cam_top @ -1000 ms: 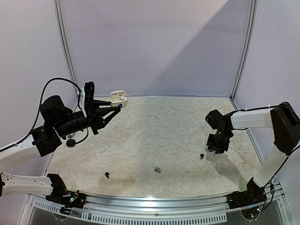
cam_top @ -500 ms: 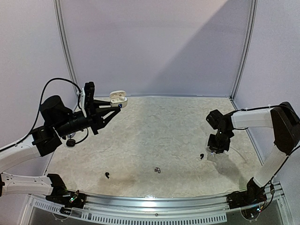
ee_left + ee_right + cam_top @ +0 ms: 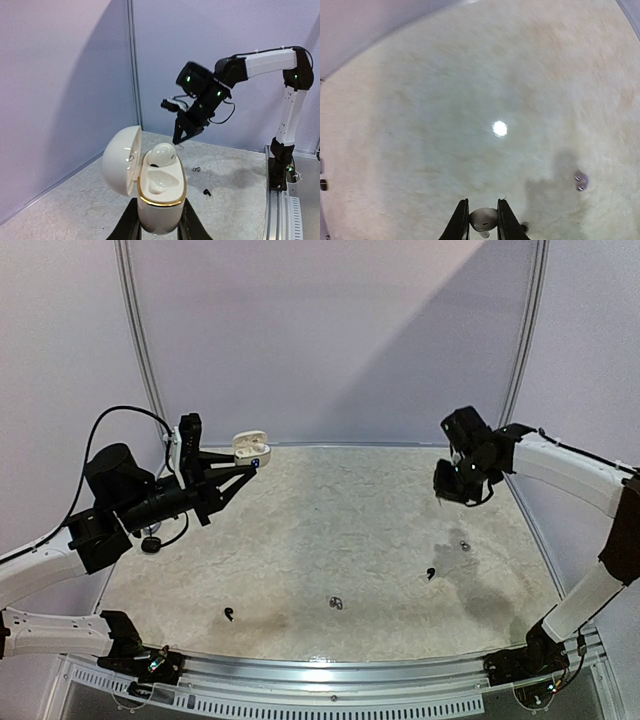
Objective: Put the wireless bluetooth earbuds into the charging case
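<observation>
My left gripper (image 3: 243,469) is shut on the white, gold-rimmed charging case (image 3: 251,450), held up at the back left with its lid open. In the left wrist view the case (image 3: 160,192) has one white earbud (image 3: 162,154) seated in the far slot, and the near slot is empty. My right gripper (image 3: 442,496) is raised above the table's right side, shut on a white earbud (image 3: 482,219). On the table lie two black earbuds (image 3: 430,573) (image 3: 229,615) and two silvery ones (image 3: 337,603) (image 3: 464,545).
A small black round object (image 3: 150,543) lies at the left edge under the left arm. Lilac walls with metal posts (image 3: 142,350) close the back and sides. A metal rail (image 3: 330,680) runs along the near edge.
My right gripper has risen from the table by the right black earbud and moved back and up, carrying the white earbud. The left arm and case have not moved.
</observation>
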Controlling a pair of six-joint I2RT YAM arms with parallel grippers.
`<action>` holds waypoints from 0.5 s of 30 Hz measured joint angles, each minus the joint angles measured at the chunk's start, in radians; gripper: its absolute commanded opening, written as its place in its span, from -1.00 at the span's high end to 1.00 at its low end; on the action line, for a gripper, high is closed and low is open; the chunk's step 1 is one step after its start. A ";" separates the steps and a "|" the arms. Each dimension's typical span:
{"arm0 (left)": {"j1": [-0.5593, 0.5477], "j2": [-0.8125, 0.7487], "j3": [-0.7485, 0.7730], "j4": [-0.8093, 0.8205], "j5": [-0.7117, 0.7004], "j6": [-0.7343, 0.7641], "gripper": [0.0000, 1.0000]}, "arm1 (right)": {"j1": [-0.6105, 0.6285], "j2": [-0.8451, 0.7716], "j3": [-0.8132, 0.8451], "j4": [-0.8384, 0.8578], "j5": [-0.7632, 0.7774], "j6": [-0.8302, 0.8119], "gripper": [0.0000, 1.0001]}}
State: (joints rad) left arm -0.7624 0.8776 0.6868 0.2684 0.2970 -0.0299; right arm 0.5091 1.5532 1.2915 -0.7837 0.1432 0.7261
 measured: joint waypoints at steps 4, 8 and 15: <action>0.000 0.015 0.001 0.017 -0.026 0.008 1.00 | 0.150 -0.054 0.210 0.093 0.068 -0.064 0.97; 0.000 0.043 0.011 0.032 -0.067 0.031 1.00 | 0.364 -0.076 0.324 0.295 0.150 -0.168 1.00; 0.000 0.056 0.038 0.066 -0.131 0.069 1.00 | 0.623 -0.029 0.389 0.631 0.222 -0.407 1.00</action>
State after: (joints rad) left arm -0.7624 0.9337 0.7246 0.3340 0.1661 0.0387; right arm 1.1316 1.5246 1.6802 -0.1528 0.3653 0.3195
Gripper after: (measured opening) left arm 0.220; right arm 0.159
